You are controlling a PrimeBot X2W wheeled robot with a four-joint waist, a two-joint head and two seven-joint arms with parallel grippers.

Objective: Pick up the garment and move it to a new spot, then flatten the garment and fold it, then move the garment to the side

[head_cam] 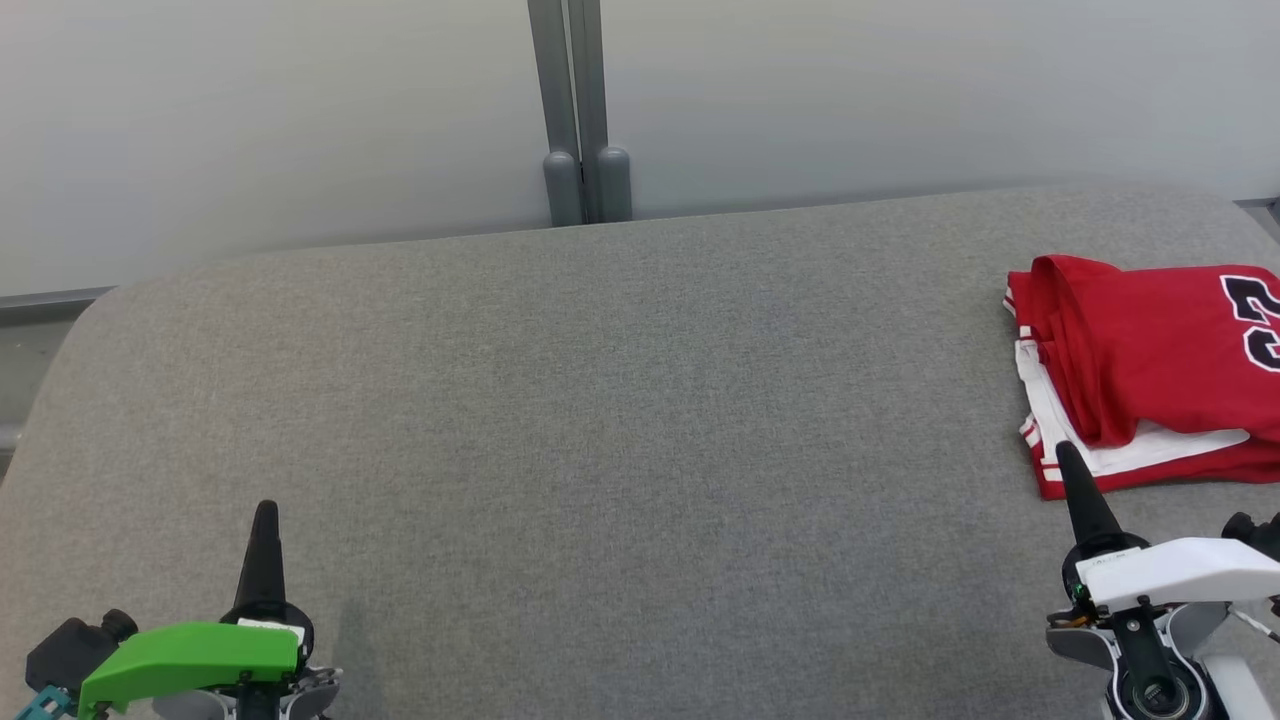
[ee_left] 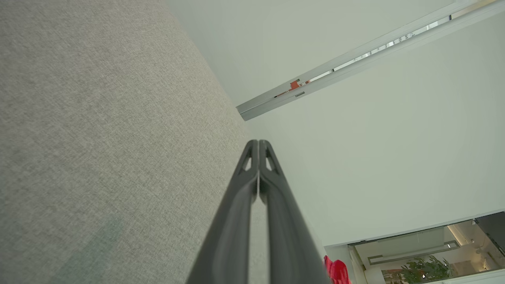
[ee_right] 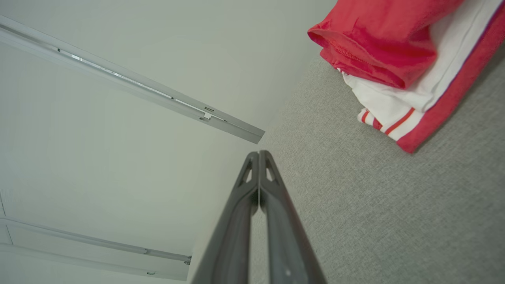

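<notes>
Closed left tool (ee_left: 258, 143), grey cushion (ee_left: 98, 138), red garment (ee_left: 337, 272)

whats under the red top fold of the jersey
A white layer with red stripes sticks out beneath the red top fold of the jersey, then a red bottom layer, all lying on the grey fabric surface. How far the white part runs underneath is covered.

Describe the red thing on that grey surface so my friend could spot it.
Start with the wide grey fabric surface. At its right end, just beyond the dark tip of the right gripper, lies a folded garment. It is bright red with white layers, striped trim and a black, white-edged number.
</notes>
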